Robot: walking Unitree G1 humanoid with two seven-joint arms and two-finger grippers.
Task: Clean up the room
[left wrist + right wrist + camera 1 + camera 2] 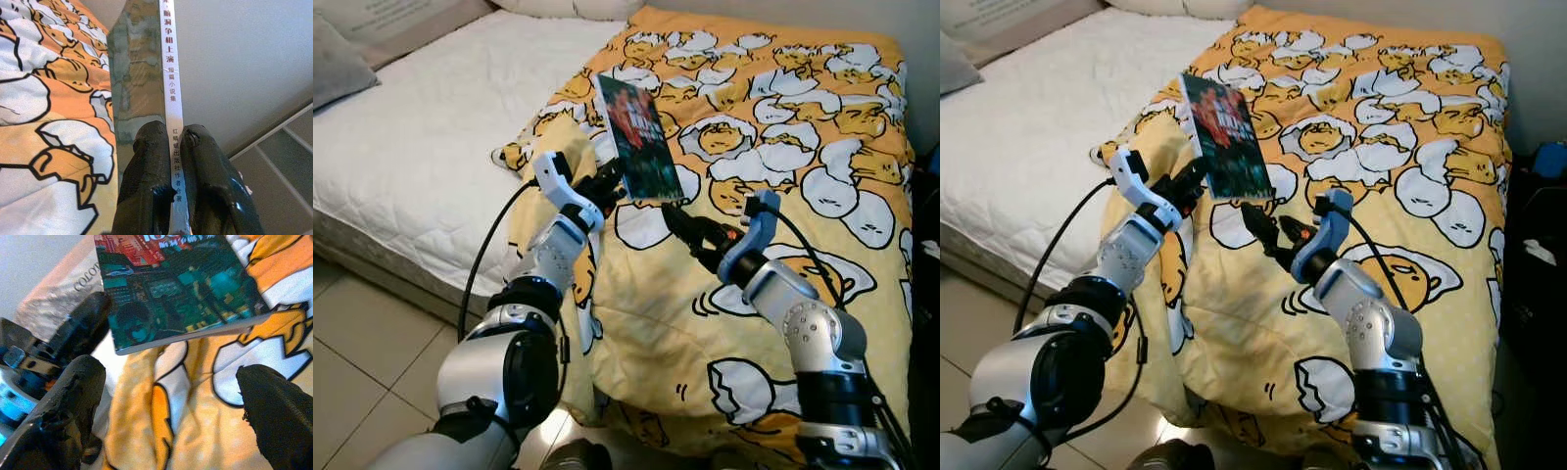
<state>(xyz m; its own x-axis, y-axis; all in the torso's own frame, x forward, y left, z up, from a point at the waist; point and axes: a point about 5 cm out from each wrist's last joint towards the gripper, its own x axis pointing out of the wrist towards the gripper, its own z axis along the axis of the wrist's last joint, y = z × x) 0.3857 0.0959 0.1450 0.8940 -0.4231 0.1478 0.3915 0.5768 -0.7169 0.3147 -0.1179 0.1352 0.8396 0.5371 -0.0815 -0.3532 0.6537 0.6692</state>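
Observation:
A thin book (pixel 636 137) with a dark green and red cover is held up tilted above the yellow egg-print blanket (pixel 783 147) on the bed. My left gripper (pixel 612 184) is shut on the book's left edge; in the left wrist view its fingers (pixel 151 186) clamp the white spine (pixel 171 98). My right gripper (pixel 690 230) hovers open just right of and below the book, its fingertips (pixel 274 416) spread wide over the blanket with the book's cover (pixel 181 289) ahead of them.
The bare white mattress (pixel 431 127) lies to the left with a grey pillow (pixel 337 64) at its far corner. Tiled floor (pixel 362 362) runs along the bed's near side. Dark items (pixel 1538 225) sit at the bed's right edge.

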